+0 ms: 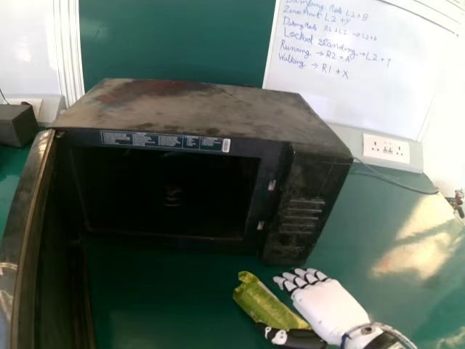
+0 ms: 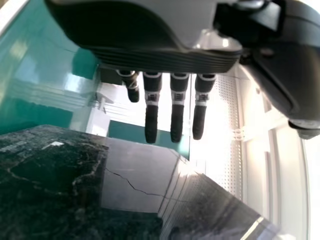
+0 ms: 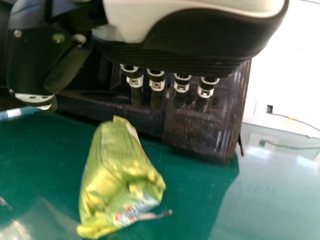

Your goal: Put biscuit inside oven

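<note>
I have the green biscuit packet [image 1: 265,302] on the green surface [image 1: 160,298], outside the oven [image 1: 312,182] and in front of it, near its right front corner. The wrapper is crinkled, and one end points toward the oven.

Just to the packet's right is my right robot hand [image 1: 325,304], wide and holding nothing, its straight fingers directed at the oven front. From the head camera its dark thumb [image 1: 294,337] overlaps the packet's near end; whether they touch I cannot tell. The right wrist view has the same robot hand [image 3: 170,52] above the packet, thumb well apart from the fingers, the oven's dark front beyond them.

The oven's door [image 1: 25,225] stands swung open at the left, coming toward me, and the cavity [image 1: 167,189] inside is dark. A printed label [image 1: 163,140] runs along the top of the opening.

My left robot hand [image 2: 177,112] is in the left wrist view, also wide and holding nothing, its fingers straight over a dark, glossy panel [image 2: 55,175].

Farther out, a white socket plate [image 1: 386,149] and a grey cable [image 1: 399,183] are to the oven's right, a dark box [image 1: 16,125] is to its left, and a whiteboard [image 1: 349,102] with handwriting stands behind.
</note>
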{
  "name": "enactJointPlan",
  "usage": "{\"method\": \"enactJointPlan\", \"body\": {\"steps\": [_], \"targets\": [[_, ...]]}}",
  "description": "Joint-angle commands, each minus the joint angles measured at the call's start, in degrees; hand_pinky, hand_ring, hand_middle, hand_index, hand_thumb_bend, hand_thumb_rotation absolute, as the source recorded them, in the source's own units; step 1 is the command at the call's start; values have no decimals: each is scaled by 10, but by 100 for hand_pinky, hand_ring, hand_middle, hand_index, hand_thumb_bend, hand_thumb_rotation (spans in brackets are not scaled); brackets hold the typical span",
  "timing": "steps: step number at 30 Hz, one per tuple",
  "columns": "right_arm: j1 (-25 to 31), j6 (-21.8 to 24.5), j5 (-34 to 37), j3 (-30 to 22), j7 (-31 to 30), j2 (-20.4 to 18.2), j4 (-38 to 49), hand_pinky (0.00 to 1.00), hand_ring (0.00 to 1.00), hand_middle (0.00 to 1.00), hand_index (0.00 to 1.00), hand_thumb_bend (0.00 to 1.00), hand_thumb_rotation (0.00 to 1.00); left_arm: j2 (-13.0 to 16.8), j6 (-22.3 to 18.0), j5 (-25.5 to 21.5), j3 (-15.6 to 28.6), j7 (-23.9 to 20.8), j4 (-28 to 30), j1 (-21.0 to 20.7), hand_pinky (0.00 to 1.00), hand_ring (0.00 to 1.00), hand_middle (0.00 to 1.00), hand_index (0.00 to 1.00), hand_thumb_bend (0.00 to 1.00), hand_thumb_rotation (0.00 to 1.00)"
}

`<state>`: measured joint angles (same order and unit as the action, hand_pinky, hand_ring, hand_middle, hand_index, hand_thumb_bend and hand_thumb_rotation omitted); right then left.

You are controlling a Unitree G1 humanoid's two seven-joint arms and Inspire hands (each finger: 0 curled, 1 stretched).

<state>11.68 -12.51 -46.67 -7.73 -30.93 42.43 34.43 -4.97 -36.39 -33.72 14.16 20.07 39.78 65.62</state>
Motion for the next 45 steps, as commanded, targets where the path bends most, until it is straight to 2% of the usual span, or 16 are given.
{"method": "enactJointPlan", "body": {"steps": [1,14,22,34,36,39,42,45], "targets": [[-11,-4,-10,12,16,-6,-9,100,100,100,100,78,100,-4,-13,6,1,8,-10,0,71,73,79,78,100,89],[-30,6,-74,69,53,-14,-67,100,100,100,100,79,99,7,-40,16,7,25,-30,-3,72,73,79,78,100,88],[-32,18,-102,87,62,-18,-87,100,100,100,100,80,97,5,-42,22,5,22,-28,1,75,74,80,79,100,90],[-30,29,-126,105,98,-23,-111,100,100,100,100,76,96,5,-53,29,6,21,-31,-1,74,74,80,78,100,88],[-30,28,-125,107,101,-22,-114,100,100,100,100,74,91,6,-57,40,12,21,-34,-1,73,74,80,78,100,89],[-29,29,-123,106,102,-22,-115,100,100,100,100,71,75,1,-54,63,18,12,-27,8,73,74,80,79,100,89],[-28,30,-122,106,109,-24,-117,97,100,100,98,73,50,-12,-48,94,21,-12,-16,11,74,74,80,79,100,88],[-27,30,-121,107,114,-25,-117,78,98,100,89,73,18,-17,-40,98,10,-32,-5,16,74,75,80,79,100,88]]}}
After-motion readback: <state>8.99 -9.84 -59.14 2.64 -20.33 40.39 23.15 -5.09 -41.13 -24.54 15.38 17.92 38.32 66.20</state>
